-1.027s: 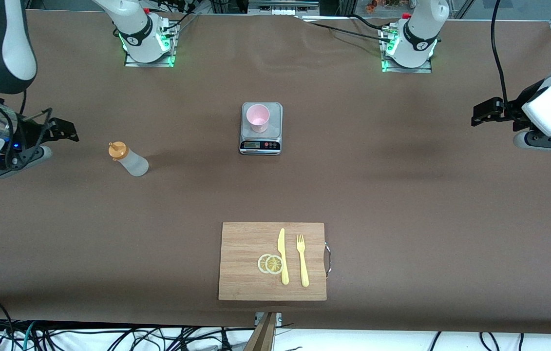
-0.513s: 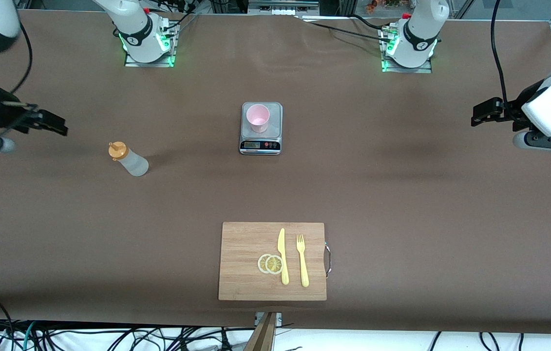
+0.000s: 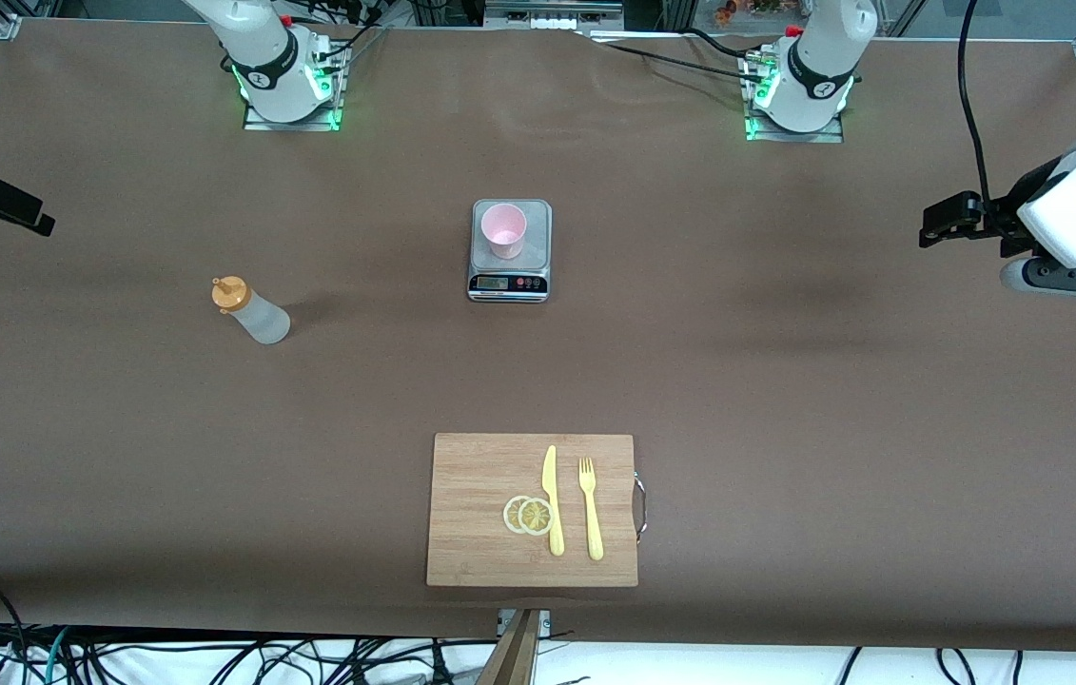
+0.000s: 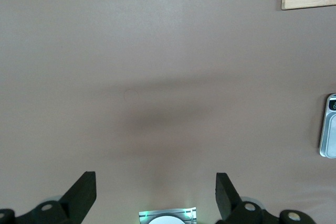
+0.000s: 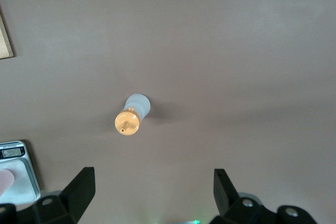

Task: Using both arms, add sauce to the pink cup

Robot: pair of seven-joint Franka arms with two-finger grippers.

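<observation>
Sauce stands upright toward the right arm's edge of the tabletop; pink cup sits on the scale mid-table. Right gripper and left gripper both gape empty over their own edges.

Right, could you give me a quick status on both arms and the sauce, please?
Left gripper open over bare table. Right gripper open, high above sauce bottle. Pink cup on scale. Nothing between them.

Big brown table fills room. Black cables lie on white floor at near edge. Soft, even light.
</observation>
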